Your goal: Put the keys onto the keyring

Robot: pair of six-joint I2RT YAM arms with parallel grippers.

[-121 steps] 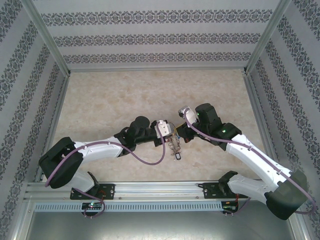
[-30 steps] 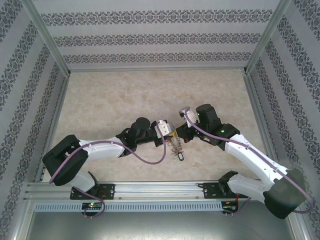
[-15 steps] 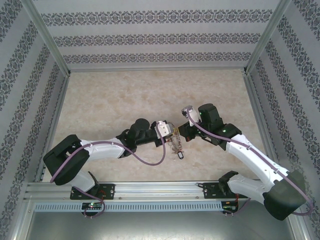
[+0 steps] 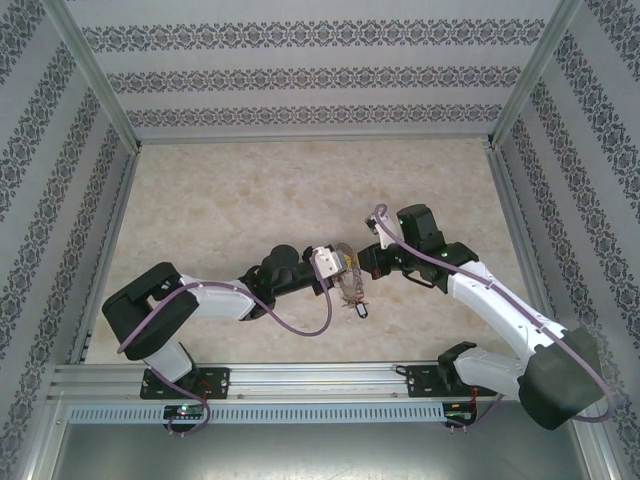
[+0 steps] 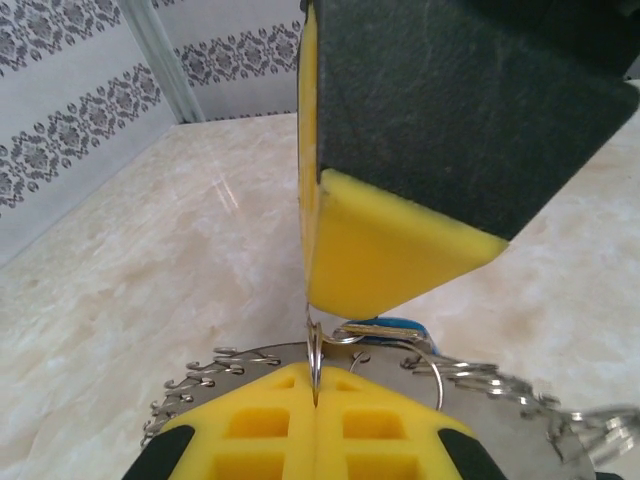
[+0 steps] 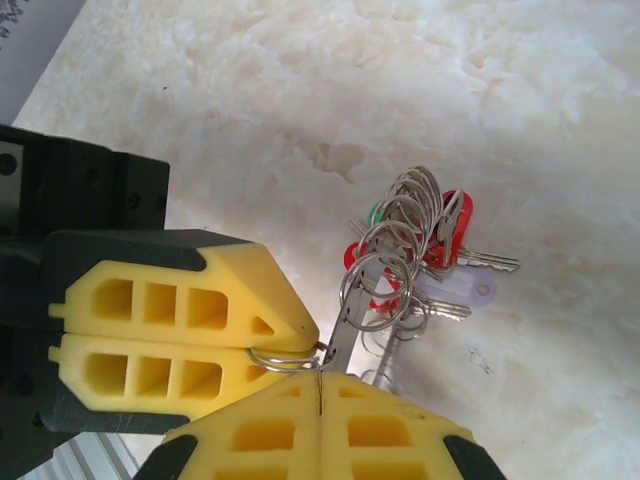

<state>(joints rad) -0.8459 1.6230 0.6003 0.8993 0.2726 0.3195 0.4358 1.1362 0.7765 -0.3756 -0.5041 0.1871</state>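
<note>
A robotics lab's test cell is showing here, not a lived-in room. Bare aluminium posts [image 4: 95,75] are framing a box whose walls [image 4: 320,75] are wearing printed wallpaper. A marble-look bench [image 4: 230,190] is forming its floor. Two white arms, left arm [image 4: 215,297] and right arm [image 4: 500,305], are trailing purple cables [image 4: 300,328] from a slotted aluminium rail [image 4: 320,380] along the near edge.

You're looking at the keyring [image 5: 500,425], grey and flat, rim fringed with small metal teeth, keys [image 6: 400,270] bunched on wire loops, red tag [image 6: 455,225], pale tag [image 6: 455,293], blue tag [image 5: 395,325], one split ring [image 6: 285,357] sticking sideways.
</note>
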